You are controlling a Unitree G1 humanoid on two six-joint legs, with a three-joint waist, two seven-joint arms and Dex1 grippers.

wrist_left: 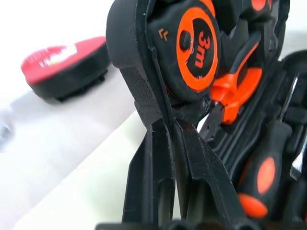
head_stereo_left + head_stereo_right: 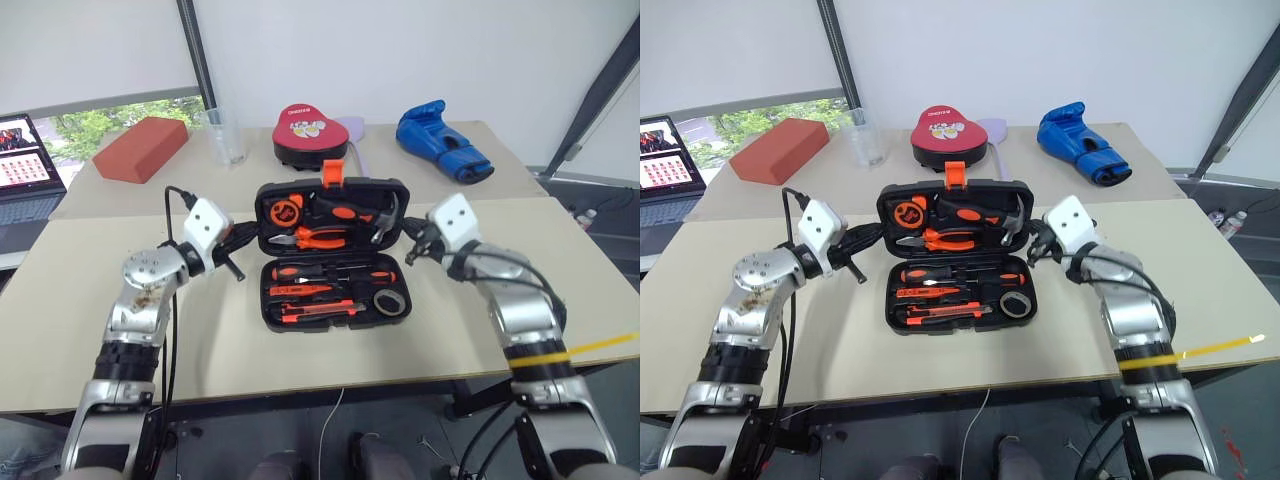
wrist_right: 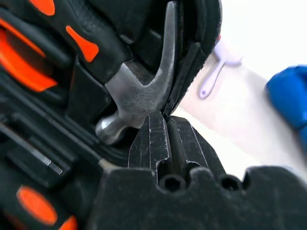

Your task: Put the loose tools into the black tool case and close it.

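Grippers pinch the raised lid of the black tool case from both sides: left gripper closed tight on its left edge beside the tape measure; right gripper clamped on the right edge by the hammer; case sits mid-table, 2 screwdrivers, utility knife and tape roll seated in its lower half.

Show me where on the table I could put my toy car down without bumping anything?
The near table strip in front of the black tool case is bare. So is the far-right part beyond the right gripper, below the blue glove. The back row is crowded: brick, glass, red pad. Both the right and left gripper flank the case.
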